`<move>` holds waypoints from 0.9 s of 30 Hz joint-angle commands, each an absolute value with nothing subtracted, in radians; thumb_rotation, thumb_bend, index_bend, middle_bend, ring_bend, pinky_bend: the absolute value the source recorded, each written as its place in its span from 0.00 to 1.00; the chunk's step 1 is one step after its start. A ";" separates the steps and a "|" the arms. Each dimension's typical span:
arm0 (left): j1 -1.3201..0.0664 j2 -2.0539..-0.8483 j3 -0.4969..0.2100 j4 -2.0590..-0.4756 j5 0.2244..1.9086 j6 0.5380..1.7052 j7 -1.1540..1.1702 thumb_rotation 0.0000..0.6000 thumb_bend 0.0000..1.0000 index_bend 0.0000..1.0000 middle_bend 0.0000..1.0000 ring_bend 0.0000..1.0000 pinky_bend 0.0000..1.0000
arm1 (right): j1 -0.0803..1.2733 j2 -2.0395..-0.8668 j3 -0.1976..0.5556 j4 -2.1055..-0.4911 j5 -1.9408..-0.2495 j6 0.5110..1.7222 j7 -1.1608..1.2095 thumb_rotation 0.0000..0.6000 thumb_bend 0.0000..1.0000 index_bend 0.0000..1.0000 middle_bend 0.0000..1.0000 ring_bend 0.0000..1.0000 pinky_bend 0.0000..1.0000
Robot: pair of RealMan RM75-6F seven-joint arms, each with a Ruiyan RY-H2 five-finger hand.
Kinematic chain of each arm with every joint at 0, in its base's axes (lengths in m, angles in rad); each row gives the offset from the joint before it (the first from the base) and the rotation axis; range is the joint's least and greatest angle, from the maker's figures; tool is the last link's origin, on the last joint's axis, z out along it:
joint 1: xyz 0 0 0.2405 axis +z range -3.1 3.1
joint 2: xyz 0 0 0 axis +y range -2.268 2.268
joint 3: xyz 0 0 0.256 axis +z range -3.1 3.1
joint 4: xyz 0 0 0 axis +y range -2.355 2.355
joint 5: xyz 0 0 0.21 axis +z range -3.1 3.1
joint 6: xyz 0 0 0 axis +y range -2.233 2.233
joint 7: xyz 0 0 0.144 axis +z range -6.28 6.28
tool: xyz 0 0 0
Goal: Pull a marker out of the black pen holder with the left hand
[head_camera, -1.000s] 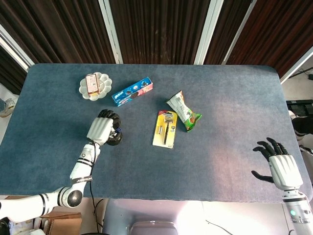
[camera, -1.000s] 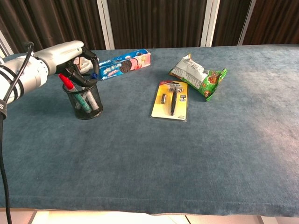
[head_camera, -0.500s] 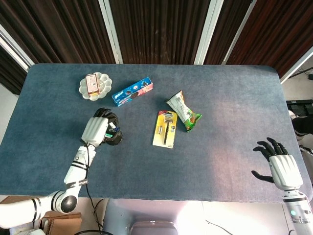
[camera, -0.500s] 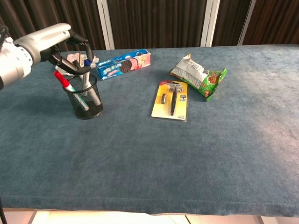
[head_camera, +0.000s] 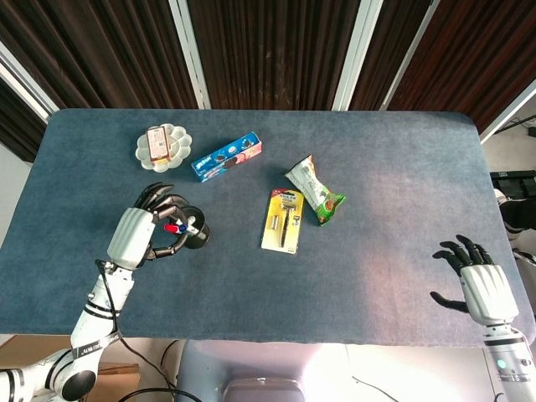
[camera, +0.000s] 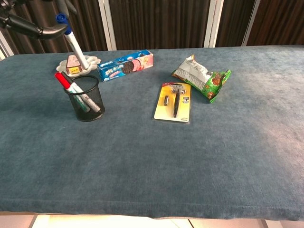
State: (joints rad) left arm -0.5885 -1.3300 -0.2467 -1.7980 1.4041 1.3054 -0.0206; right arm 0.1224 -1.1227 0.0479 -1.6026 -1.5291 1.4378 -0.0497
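Observation:
The black mesh pen holder (camera: 86, 100) stands on the left side of the blue table, with a red-capped marker (camera: 62, 80) and a black-capped one still leaning in it. My left hand (head_camera: 136, 234) is raised above and to the left of the holder (head_camera: 198, 234). Its fingertips (camera: 33, 29) pinch the blue-capped end of a white marker (camera: 76, 45), which hangs tilted with its lower tip just above the holder's rim. My right hand (head_camera: 481, 285) is held above the table's near right edge, fingers spread and holding nothing.
A white scalloped dish (head_camera: 163, 146) with a snack sits behind the holder. A blue cookie box (head_camera: 226, 157) lies next to it. A yellow razor pack (head_camera: 283, 220) and a green snack bag (head_camera: 316, 193) lie mid-table.
My left hand has risen up and to the left from the holder's rim, drawing the blue-capped marker out of the holder. The right hand has not moved.

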 commanded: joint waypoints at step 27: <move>-0.763 -1.776 -0.252 -1.213 1.364 1.106 0.360 1.00 0.33 0.18 0.12 0.00 0.00 | 0.120 -1.122 0.048 -1.601 -1.527 1.439 -0.044 1.00 0.21 0.47 0.34 0.15 0.30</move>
State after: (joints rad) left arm -0.7786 -1.8029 -0.2395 -1.1387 1.4184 1.1398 0.3310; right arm 0.1203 -1.1217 0.0481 -1.6005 -1.5267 1.4394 -0.0443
